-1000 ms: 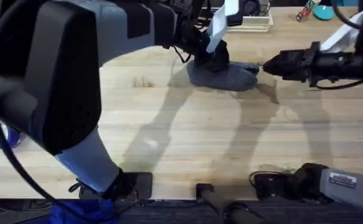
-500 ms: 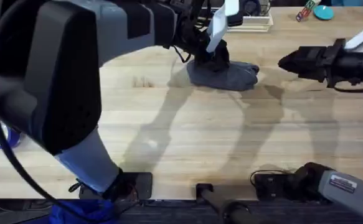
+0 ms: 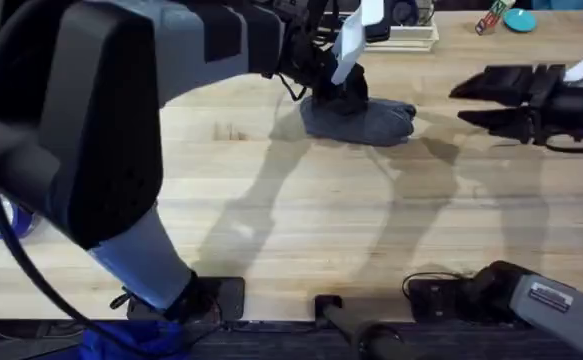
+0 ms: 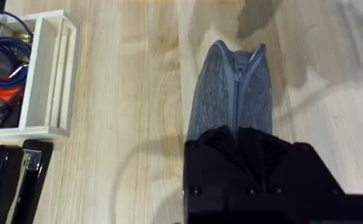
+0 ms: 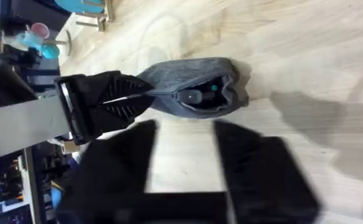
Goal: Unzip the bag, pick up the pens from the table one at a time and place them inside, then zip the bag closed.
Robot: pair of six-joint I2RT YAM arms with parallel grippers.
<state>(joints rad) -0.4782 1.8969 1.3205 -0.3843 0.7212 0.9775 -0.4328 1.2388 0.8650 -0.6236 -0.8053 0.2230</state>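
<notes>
The grey bag (image 3: 366,122) lies on the table (image 3: 301,210) at the far middle. My left gripper (image 3: 343,98) is shut on the bag's left end; the left wrist view shows its black fingers (image 4: 262,146) over that end of the bag (image 4: 234,87), with the zipper running away along the top. My right gripper (image 3: 461,105) hangs open to the right of the bag, apart from it. In the right wrist view the bag's near end (image 5: 197,87) gapes a little, with something small and dark in the gap. The pens are out of view.
A white wooden organiser (image 4: 41,74) with blue cables stands beside the bag, and a black stapler (image 4: 13,180) lies next to it. Small colourful items (image 3: 506,18) sit at the far right corner. Bare wood stretches across the near half of the table.
My right gripper has drawn back to the right from the bag's right end and has opened. The left gripper and the bag have stayed put.
</notes>
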